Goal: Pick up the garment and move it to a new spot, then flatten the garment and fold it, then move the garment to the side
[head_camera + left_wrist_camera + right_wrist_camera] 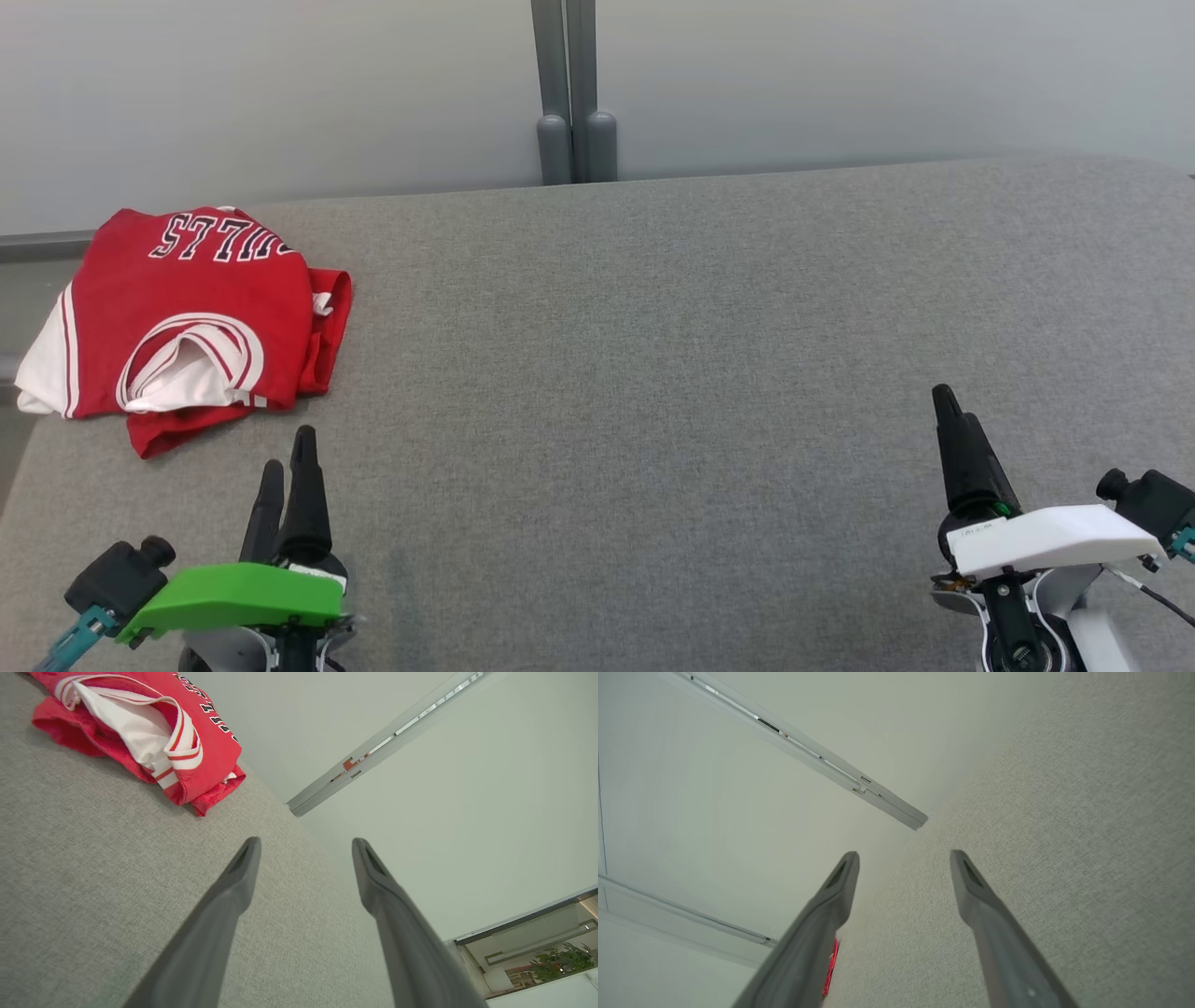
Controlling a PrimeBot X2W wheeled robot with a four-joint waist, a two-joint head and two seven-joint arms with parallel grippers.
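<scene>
The garment (187, 317) is a red jersey with white trim and black-and-white lettering, folded into a loose stack at the far left of the grey table (653, 373). It also shows in the left wrist view as the garment (140, 728) at the upper left. My left gripper (288, 457) stands open just short of the garment's near edge, apart from it, with nothing between its fingers (243, 868). My right gripper (948, 403) is open over the bare table at the lower right, far from the garment. A red sliver of the garment (830, 968) peeks past its left finger.
A grey post (571, 93) rises behind the table's far edge, in front of a pale wall. The table's left edge runs close by the garment. Grey cloth stretches from the garment to the right gripper.
</scene>
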